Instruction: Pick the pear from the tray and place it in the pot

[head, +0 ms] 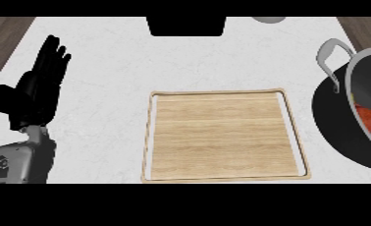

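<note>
White desk (109, 53) held a bare tray (221, 136); something reddish sat in the pot (340, 122). Left hand (39, 90) rested spread; job looked done.

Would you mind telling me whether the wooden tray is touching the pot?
Apart. The head view shows a strip of white counter between the wooden tray and the pot.

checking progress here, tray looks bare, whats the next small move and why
Probably none beyond resting. The wooden tray holds no pear, and something orange-red shows inside the pot at the right edge, possibly the pear. The left hand rests open at the left; the right hand is out of view.
</note>
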### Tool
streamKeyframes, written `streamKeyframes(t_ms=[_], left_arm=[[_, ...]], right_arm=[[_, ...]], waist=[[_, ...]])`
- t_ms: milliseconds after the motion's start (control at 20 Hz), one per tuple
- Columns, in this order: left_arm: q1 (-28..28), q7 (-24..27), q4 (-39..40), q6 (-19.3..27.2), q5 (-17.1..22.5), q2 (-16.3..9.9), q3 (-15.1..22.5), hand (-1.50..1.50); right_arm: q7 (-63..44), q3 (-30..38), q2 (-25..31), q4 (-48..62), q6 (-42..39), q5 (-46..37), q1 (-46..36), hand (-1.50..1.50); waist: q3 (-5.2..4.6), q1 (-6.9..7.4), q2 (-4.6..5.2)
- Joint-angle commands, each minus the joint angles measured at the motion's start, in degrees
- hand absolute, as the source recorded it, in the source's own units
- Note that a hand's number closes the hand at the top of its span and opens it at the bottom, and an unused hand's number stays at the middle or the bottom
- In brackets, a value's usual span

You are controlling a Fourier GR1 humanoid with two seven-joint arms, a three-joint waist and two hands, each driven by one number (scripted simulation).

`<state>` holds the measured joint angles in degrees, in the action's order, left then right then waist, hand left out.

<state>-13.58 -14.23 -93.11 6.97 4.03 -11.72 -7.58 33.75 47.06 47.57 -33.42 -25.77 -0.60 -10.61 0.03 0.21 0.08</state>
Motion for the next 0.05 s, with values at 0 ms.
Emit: streamKeyframes(t_ms=[0], left_arm=[[0.3, -3.5, -2.7, 0.0, -0.3, -0.5, 0.1, 0.0]], right_arm=[[1.7, -0.5, 1.3, 2.8, -1.8, 1.7, 1.5, -1.5]], waist=[[0.01, -0.14, -0.08]])
